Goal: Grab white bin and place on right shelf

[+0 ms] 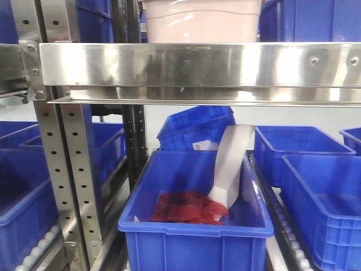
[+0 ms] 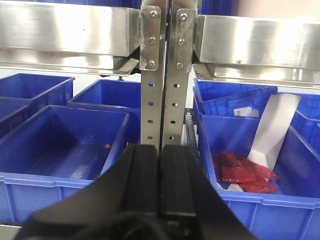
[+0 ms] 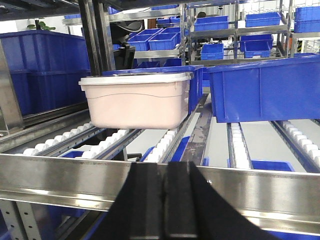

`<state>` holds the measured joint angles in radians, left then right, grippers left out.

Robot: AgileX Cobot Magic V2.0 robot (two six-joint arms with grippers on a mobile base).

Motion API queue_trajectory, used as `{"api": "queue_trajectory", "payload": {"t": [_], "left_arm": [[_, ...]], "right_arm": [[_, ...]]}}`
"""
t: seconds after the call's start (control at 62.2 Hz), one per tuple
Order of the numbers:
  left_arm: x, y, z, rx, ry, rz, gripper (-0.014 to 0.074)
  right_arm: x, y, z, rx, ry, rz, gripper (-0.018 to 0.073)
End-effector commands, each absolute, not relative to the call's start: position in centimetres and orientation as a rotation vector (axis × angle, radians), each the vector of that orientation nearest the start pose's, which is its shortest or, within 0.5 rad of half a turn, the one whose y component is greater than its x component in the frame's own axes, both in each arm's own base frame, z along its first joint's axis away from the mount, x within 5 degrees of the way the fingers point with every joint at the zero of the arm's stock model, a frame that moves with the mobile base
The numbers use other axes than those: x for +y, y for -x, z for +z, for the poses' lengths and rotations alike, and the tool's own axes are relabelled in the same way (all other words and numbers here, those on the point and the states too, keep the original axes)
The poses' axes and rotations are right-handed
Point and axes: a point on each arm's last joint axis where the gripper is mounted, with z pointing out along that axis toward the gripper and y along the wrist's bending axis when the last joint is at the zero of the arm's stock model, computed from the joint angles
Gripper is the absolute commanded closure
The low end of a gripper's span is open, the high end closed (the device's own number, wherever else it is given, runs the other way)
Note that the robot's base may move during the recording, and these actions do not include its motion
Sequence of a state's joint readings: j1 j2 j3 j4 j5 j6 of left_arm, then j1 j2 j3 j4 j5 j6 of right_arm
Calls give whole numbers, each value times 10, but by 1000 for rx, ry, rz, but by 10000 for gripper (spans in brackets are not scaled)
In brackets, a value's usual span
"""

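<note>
The white bin [image 1: 200,22] is a pale pinkish tub with a white lid. It stands on the right shelf, just behind its shiny riveted front rail [image 1: 197,65]. In the right wrist view the bin [image 3: 137,100] rests on white roller tracks, behind the rail [image 3: 60,180] and left of centre. My right gripper [image 3: 174,167] is shut and empty, in front of the rail and apart from the bin. My left gripper [image 2: 160,147] is shut and empty, lower down and facing the perforated uprights [image 2: 162,75]. The right shelf's rail [image 2: 260,45] is up to its right.
A blue crate [image 3: 265,87] stands on the rollers right of the bin. Below the shelf, a blue crate [image 1: 197,226] holds red packets [image 1: 189,206] and a white scoop-like strip [image 1: 230,164]. More blue crates [image 1: 321,192] sit around it, and one [image 2: 65,150] sits left of the uprights.
</note>
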<state>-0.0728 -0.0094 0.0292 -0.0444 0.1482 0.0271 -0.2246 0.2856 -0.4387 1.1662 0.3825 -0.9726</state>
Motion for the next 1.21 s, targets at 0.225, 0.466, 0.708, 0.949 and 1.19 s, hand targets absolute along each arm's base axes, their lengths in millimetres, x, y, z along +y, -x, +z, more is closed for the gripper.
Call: {"api": "queue_trajectory", "payload": {"t": [0.225,0.466,0.708,0.949,1.19], "left_arm": [[-4,-56,198,1567,-30,-85,715],[-4,-56,198,1567,-30,-85,715],[-4,-56,198,1567,-30,-85,715],[-4,-56,198,1567,-30,-85,715],[-4,-56,198,1567,-30,-85,715]], "right_arm": [[8,-71,326,1575,-74,121,491],[-10,-70,318,1631,-199,-55,491],[-3,-77,308,1454,-29,-31,491],[-1,-78,268,1460,-5,-24,491],[-2,-60,231,1416,-41,-18,491]]}}
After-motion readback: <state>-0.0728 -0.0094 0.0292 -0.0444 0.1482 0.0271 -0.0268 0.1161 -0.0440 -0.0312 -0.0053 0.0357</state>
